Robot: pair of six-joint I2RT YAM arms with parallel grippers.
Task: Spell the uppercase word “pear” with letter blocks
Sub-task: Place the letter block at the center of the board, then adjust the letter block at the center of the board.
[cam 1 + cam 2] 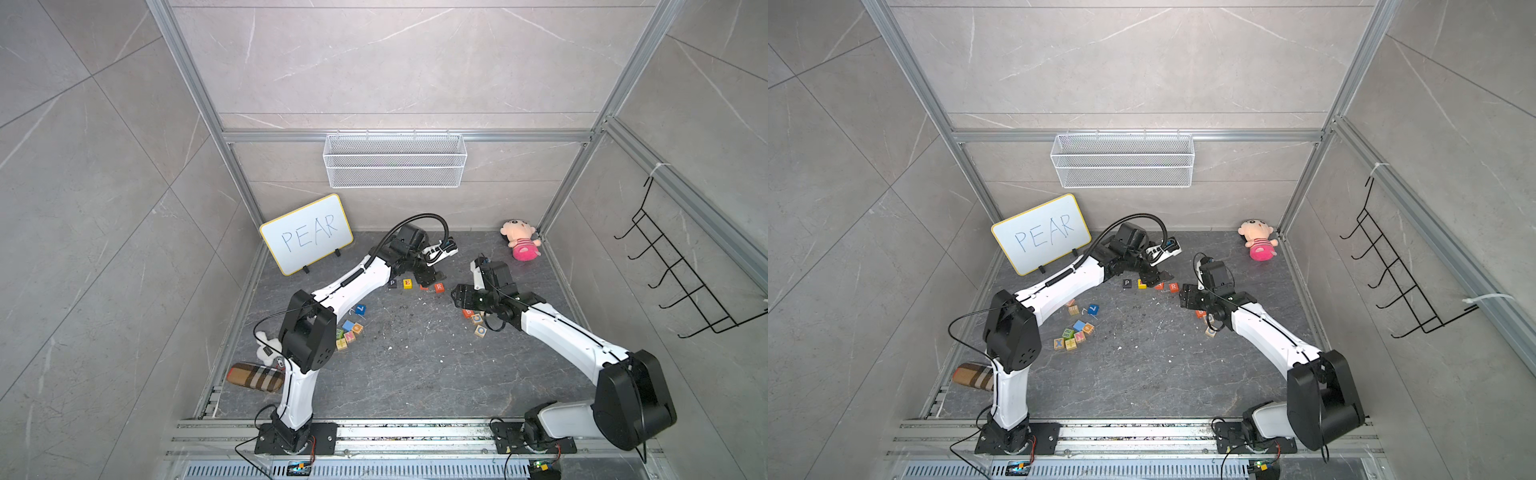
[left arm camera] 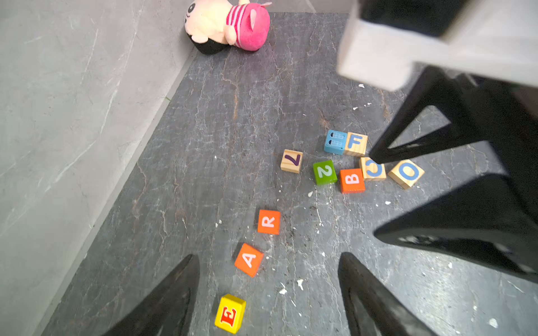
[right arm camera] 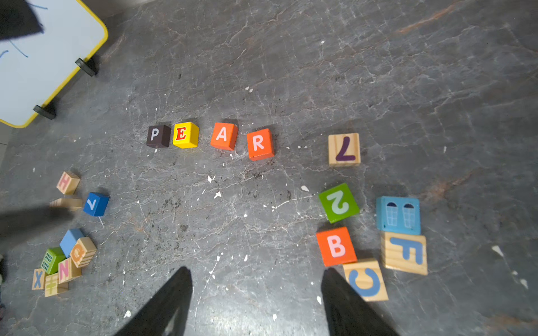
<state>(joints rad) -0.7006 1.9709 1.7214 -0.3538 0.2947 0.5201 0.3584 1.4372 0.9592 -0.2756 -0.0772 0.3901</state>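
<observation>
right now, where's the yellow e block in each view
Top view: yellow E block just right of the black P block.
Top view: same place, partly hidden by the left gripper.
Left wrist: closest block to the camera.
Right wrist: second in the row.
Shared landmark: orange R block, ending the row everywhere.

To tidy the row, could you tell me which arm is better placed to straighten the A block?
Probably left: the left gripper, open, hangs by the A block; the right gripper is by spare blocks.
</observation>
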